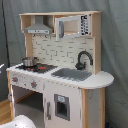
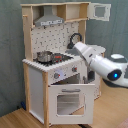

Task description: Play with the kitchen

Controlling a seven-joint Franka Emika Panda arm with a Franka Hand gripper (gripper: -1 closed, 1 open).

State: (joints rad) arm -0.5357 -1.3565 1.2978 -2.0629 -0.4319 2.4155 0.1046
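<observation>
The kitchen [image 1: 60, 75] [image 2: 55, 65] is a tall white and light-wood toy with a range hood [image 1: 37, 27], a stove [image 1: 37, 67] carrying a small metal pot [image 1: 29, 61] [image 2: 44, 56], a grey sink [image 1: 72, 74] and a black faucet [image 1: 82, 59]. Its oven door [image 2: 70, 102] hangs open, tilted outward. In the second exterior view my white arm [image 2: 102, 62] reaches in from the right. Its gripper end [image 2: 76, 46] sits at faucet height in front of the counter, touching nothing that I can see. In the first exterior view only white parts of the arm [image 1: 20, 121] show, at the bottom left and at the left edge by the stove's height.
A grey curtain [image 1: 115, 45] hangs behind the kitchen. A microwave cabinet [image 1: 70, 25] with its door [image 2: 100, 11] swung open sits at the top. Round knobs [image 2: 65, 74] line the front panel under the stove. The floor [image 2: 20, 120] is wood.
</observation>
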